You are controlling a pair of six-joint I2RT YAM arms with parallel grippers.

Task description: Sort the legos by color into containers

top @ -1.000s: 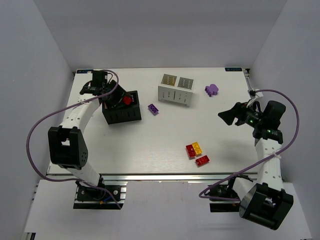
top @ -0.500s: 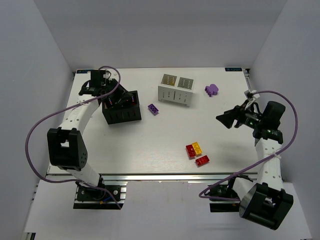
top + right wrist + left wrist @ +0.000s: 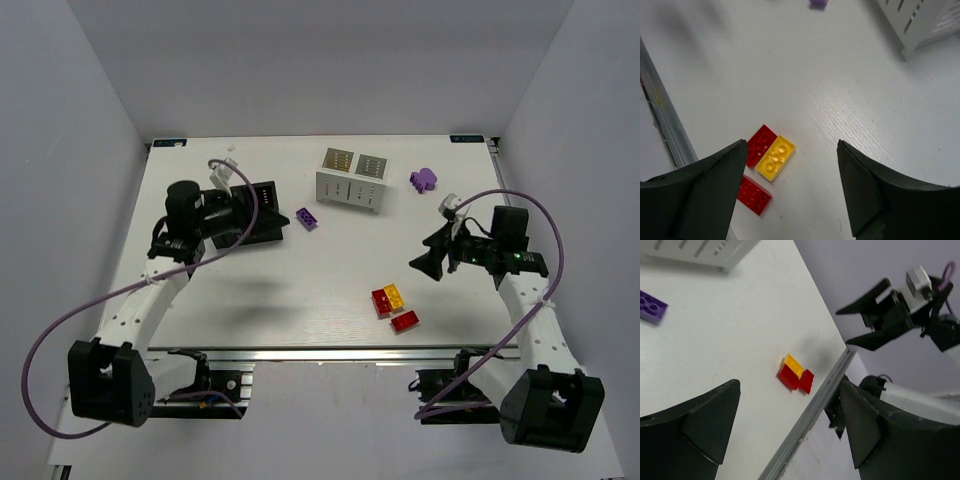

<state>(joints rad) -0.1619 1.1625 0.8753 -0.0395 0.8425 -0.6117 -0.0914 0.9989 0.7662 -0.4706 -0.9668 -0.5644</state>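
**Top view.** Task judged partly done.
- The white box (image 3: pixel 352 178), upper centre, shows a yellowish fill in its left cell and a paler one in the right. The pcs inside are too small to be told apart.
- The black box (image 3: pixel 268 224), upper left, is largely covered by the left arm (image 3: pixel 150 295); its contents can't be told.
- Loose on the surface (image 3: pixel 300 290) are:
  - a purple brick (image 3: pixel 307 218) btw. the boxes;
  - a purple piece (image 3: pixel 423 179) right of the white box;
  - a cluster lower right of centre, w/ a yellow brick (image 3: pixel 394 294) touching a red brick (image 3: pixel 380 302) and a second red (image 3: pixel 405 322) just below.
- Approx. five pcs are thus left to be sorted. No lime one is seen loose.
- The right jaws, right of centre, are spread and empty, pointed toward the cluster. The left jaws are raised high, moving away from the black box.

**Left wrist view.** The left jaws are seen spread, w/ nothing pinched. The cluster lies at centre, near the surface's edge. The purple brick (image 3: pixel 651 307) is at far left.

**Right wrist view.** The right jaws are spread wide and empty. The cluster sits lower left, and a corner of the white box (image 3: pixel 920 20) is at upper right.

**Surface and room.** The surface is white and matte, w/ a faint grain. A metal rail (image 3: pixel 330 352) runs along its lower edge. Plain pale walls (image 3: pixel 320 70) close in three sides. A purple cable (image 3: pixel 60 270) is looped from each arm.
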